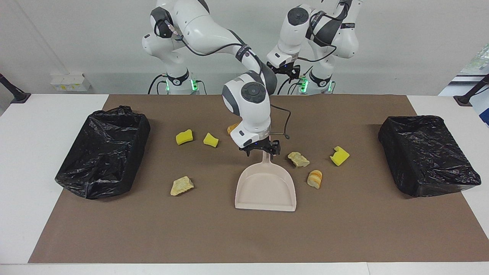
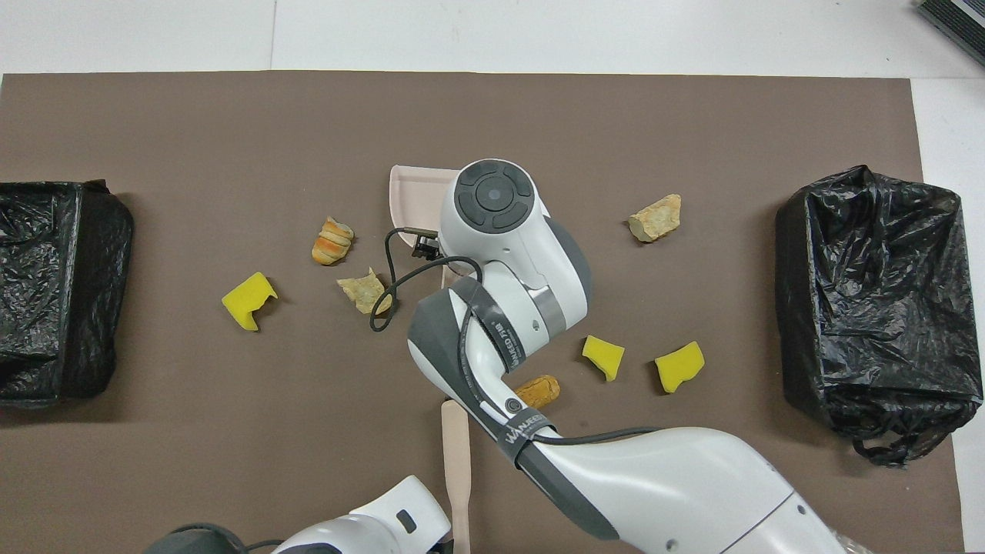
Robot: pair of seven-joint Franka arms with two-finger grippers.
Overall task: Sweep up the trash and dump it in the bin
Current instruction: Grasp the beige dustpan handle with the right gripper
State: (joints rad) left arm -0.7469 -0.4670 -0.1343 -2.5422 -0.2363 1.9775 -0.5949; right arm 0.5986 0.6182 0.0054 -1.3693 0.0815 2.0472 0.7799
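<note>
A: Seven scraps of trash lie loose on the brown mat (image 1: pixel 344 229) in the facing view; not one is in the dustpan (image 1: pixel 266 191) or either bin; so the sweeping has not begun.

B: Where exactly?

A: Two yellow sponge chunks (image 1: pixel 184 137) and a beige lump (image 1: pixel 181 185) toward the right arm's end, near the black bin (image 1: pixel 103 152); a brown bread piece (image 1: pixel 231 129) peeks out by the arm; a beige lump (image 1: pixel 298 159), a striped bread piece (image 1: pixel 314 178) and a notched yellow chunk (image 1: pixel 339 156) lie beside the dustpan toward the left arm's end, where the second bin (image 1: pixel 428 154) sits.

B: And the claws?

A: The right gripper (image 1: pixel 259 149) hangs over the dustpan's handle, fingers spread, clasping nothing; the left gripper (image 1: pixel 285 70) is raised near its base; its fingers look parted too, and it holds nothing.

B: The overhead view?

A: The right arm covers the handle and most of the pan; the brush (image 2: pixel 455 462) lies untouched nearest the robots; the scraps are scattered as told.

B: So what is left?

A: Everything, I judge: grasp pan and brush, sweep, dump.
</note>
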